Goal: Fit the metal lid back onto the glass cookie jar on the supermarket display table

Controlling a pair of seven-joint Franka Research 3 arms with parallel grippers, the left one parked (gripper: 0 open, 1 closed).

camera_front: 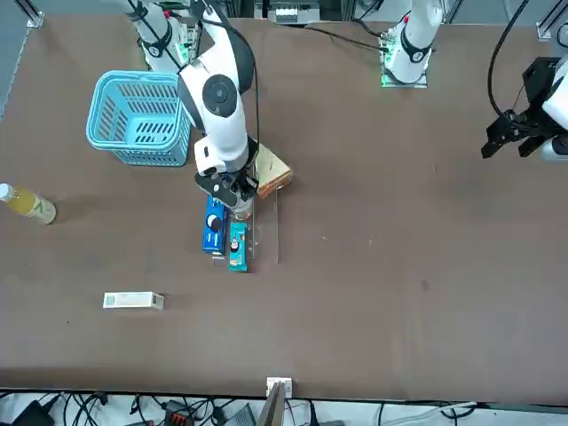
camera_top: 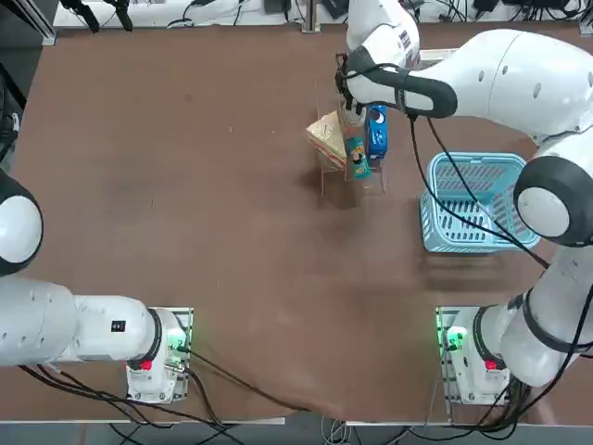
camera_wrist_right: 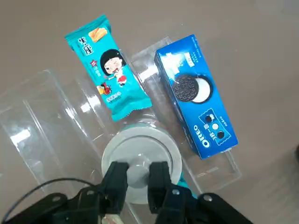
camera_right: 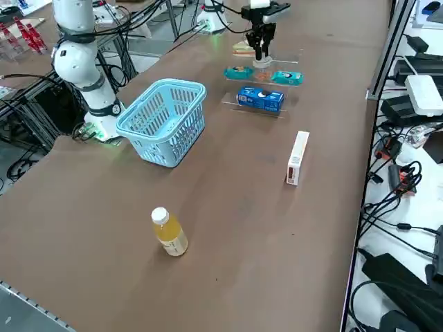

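One lid (camera_wrist_right: 116,156): pale round disc, knob (camera_wrist_right: 138,178) up, over mouth of glass jar (camera_right: 263,74) in clear rack (camera_right: 296,104). Clock dirs per top view, 12 = away from arm bases.
R gripper (camera_wrist_right: 138,171): jaws pinching lid by knob, one finger each side.
Jar: mostly hidden under lid; brownish inside, betw. two teal packs, near one (camera_top: 359,158) approx 6 o'clock, far one (camera_front: 238,248) approx 12.
Seat: can't tell if lid is fully home or just above rim; prob. final press/release stage.
Risk, rim: lid could catch on one edge & sit crooked, if centre is a bit off or disc goes down tilted.
Risk, jar: could slide or tip in rack, if arm pushes sideways or presses w/ lid off-centre.
Risk, release: lid could lift or shift w/ jaws, if knob sticks to one finger or they open unevenly.
Risk, neighbours: blue box (camera_right: 260,99) close by at approx 3 to 4 o'clock; wide opening or low swing could nudge it or a pack. Sandwich (camera_top: 327,139) at approx 8, same worry.
Lid facing: flat face & knob up, near level; slight tilt can't be ruled out.
Lid long axis: none, it's round; knob axis approx vertical, in line w/ upright jar.
Counter (camera_top: 213,213): blue basket (camera_top: 474,248) at approx 4 o'clock from rack, well apart, no bother.
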